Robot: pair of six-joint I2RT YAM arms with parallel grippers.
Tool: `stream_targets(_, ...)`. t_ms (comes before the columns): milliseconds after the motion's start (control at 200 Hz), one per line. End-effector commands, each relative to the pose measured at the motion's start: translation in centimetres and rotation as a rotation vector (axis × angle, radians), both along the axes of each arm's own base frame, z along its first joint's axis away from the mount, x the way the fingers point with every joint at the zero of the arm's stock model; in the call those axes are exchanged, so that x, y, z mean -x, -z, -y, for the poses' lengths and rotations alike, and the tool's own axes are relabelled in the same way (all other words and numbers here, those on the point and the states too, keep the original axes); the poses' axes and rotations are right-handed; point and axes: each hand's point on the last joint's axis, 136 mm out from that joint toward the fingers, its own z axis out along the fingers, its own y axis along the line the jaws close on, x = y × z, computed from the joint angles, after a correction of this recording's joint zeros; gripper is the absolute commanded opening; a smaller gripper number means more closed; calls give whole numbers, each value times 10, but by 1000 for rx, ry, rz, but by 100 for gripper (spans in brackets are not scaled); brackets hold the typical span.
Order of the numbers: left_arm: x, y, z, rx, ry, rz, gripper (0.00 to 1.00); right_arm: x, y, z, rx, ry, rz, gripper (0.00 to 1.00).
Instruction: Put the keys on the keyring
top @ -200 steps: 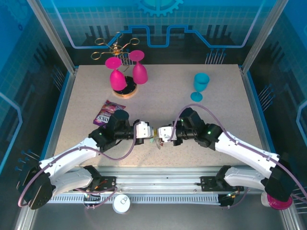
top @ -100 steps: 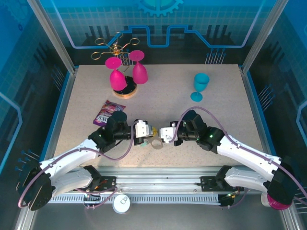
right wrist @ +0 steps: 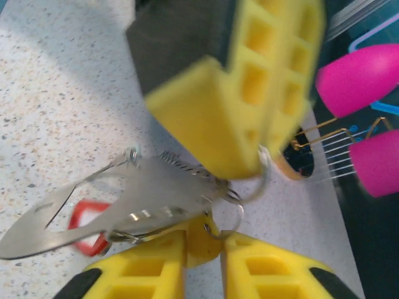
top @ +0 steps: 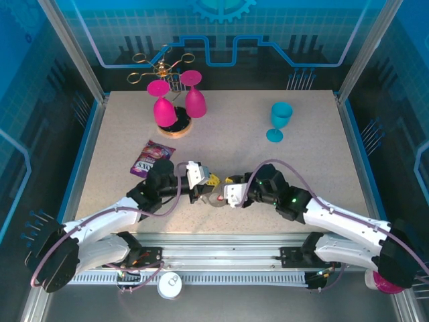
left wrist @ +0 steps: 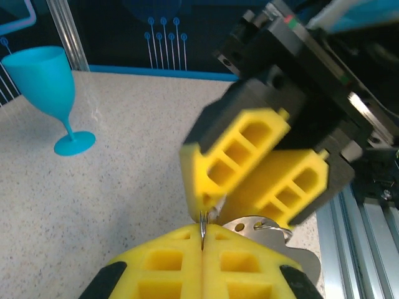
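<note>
Since the earlier frame the right gripper has shifted only slightly, narrowly pinching the orange-yellow key, while the left gripper clamps the wire loop of the keyring between them at the table near-middle; misaligned pushing could twist either free.

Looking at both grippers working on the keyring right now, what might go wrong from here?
1. The left gripper pinches only a thin wire ring at its fingertips; it may slip out.
2. The right gripper, apparently holding the orange-yellow key, sits almost against the left one; fingers may collide.
3. The keyring and its red tag stick out sideways; a pull may twist them.
</note>
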Motion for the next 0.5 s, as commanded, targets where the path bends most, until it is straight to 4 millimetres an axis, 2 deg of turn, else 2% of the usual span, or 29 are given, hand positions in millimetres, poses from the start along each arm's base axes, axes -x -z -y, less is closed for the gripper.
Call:
stream_targets(0,7,-16,2,58,47,72,0,0,-33,5,-194,-2,-112,26)
stream_targets(195,18,-10,6,33,131,113,0,15,-52,3,-310,-113,-292,27)
stream_targets(495,22,-9,9,19,174,148,0,24,-46,-11,-282,-200,-385,28)
